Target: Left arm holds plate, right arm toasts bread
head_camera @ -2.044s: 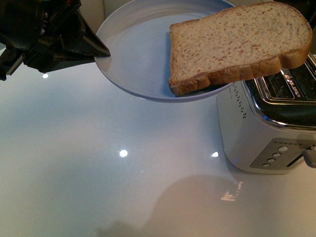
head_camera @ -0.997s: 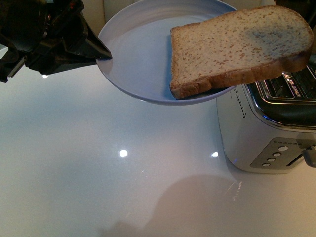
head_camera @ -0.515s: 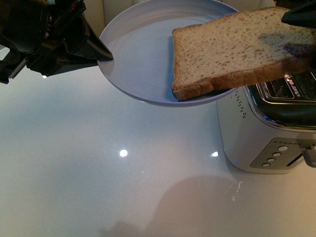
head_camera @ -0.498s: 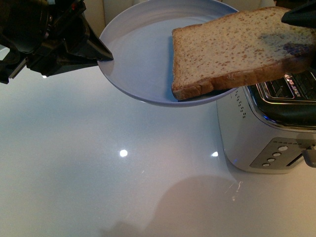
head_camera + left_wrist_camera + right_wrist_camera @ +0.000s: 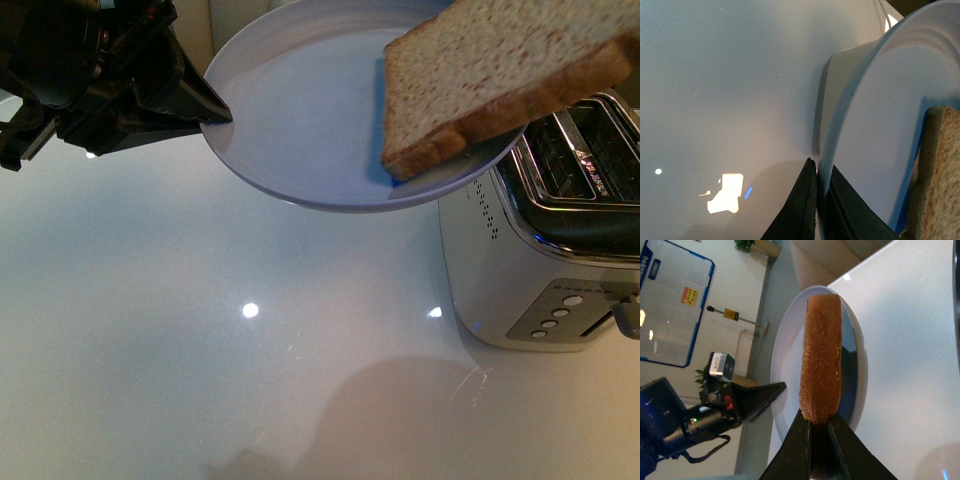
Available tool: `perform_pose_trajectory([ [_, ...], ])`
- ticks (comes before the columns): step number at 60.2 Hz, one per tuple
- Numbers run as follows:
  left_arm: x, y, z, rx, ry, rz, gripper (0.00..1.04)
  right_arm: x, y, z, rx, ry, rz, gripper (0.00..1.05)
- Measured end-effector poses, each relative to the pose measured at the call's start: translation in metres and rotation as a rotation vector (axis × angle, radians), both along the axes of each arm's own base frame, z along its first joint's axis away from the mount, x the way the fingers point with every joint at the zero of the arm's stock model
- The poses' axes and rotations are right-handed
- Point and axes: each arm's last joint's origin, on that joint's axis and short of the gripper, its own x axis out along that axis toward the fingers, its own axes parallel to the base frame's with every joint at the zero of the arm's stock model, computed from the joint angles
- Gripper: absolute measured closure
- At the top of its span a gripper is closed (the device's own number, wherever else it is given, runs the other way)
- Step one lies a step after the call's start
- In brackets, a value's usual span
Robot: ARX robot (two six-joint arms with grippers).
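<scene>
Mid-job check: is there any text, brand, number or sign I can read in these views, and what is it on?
Nothing can be read for certain.
On the toaster: lettering by the slot, too blurred to read.
On its button panel: markings too small to read.
On the wall board: print and a yellow sticker, too small to read.
On the yellow sign on a stand: too small to read.

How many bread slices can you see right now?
1. The bread slice is gripped by the right pincer, tilted over the plate, beside the toaster. Its slots are partly hidden, so another could be inside.
</scene>
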Motion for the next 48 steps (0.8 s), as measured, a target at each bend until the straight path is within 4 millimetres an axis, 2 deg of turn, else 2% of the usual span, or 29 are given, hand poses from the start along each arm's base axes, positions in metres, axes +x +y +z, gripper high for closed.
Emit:
perform_pose_trajectory([
  [6, 0.0, 0.0, 0.0, 0.0, 0.0, -0.001, 1.02, 0.0, -0.007, 0.016, -0.007, -0.046, -0.021, 1.02],
  [15, 0.0, -0.001, 0.0, 0.002, -0.001, -0.001, 1.02, 0.002, -0.022, 0.055, -0.075, -0.158, -0.093, 1.02],
  [18, 0.0, -0.001, 0.0, 0.002, -0.001, -0.001, 1.02, 0.003, -0.03, 0.074, -0.133, -0.208, -0.138, 1.02],
  [25, -0.001, -0.002, 0.0, 0.003, -0.001, -0.003, 1.02, 0.005, -0.04, 0.102, -0.282, -0.287, -0.225, 1.02],
  [29, -0.001, -0.003, 0.0, 0.003, -0.001, -0.007, 1.02, 0.01, -0.044, 0.119, -0.439, -0.336, -0.27, 1.02],
  [37, -0.001, -0.004, 0.0, 0.004, -0.002, -0.009, 1.02, 0.023, -0.042, 0.123, -0.636, -0.357, -0.231, 1.02],
  [48, -0.002, -0.005, 0.0, 0.006, -0.002, -0.009, 1.02, 0.047, -0.037, 0.106, -0.796, -0.281, -0.156, 1.02],
])
